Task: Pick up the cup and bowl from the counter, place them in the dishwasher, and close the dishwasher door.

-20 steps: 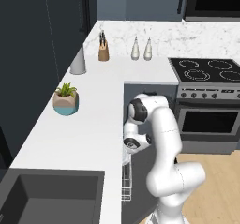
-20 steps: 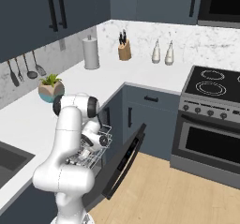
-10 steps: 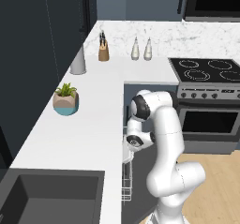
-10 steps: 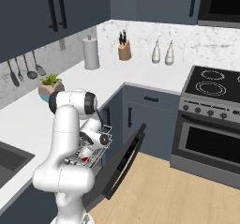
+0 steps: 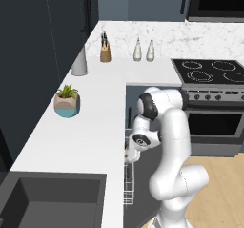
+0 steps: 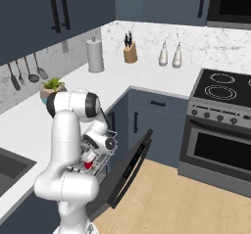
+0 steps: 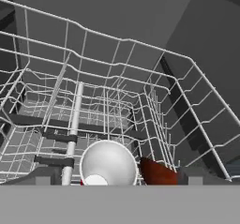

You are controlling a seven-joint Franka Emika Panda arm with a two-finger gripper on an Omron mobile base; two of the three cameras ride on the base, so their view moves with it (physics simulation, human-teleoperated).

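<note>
While hanging low over the dishwasher rack (image 7: 117,78), tool (image 7: 119,176) wide open and gripping nothing. From the hand camera, left to right: one fingertip (image 7: 47,175) at 9 o'clock of the cup (image 7: 108,164), well off its wall. Then the cup itself, then the bowl (image 7: 157,171) at its 3 o'clock, just beside it and perhaps touching. Last, the other fingertip, past the bowl. Both dishes down in the rack, none on the surface (image 5: 86,141).

Risks, as judged from here:
- On the left, snagging a rack wire with the fingertip when lifting out, and so jolting the whole basket.
- In the middle, clipping the cup's rim on any pull-out that is not straight, and tipping it against the bowl.
- On the right, little room between fingertip and bowl, so a sideways drift likely to nudge it.
- Farther right in the right base view, door (image 6: 130,167) only partly lowered, at 4 o'clock of the rack. Rack appears to stand out over it. Swinging the door up before the rack is home, or before the arm is clear, likely to jam or rattle the dishes.

Cup mouth facing up toward the hand, pale inside showing, so long axis near upright and along the line of sight. Slight lean possible, cannot tell. From the right base view, a red patch under the tool, low in the rack. Bowl showing only as a dark red-brown edge, so no telling which way it faces.
</note>
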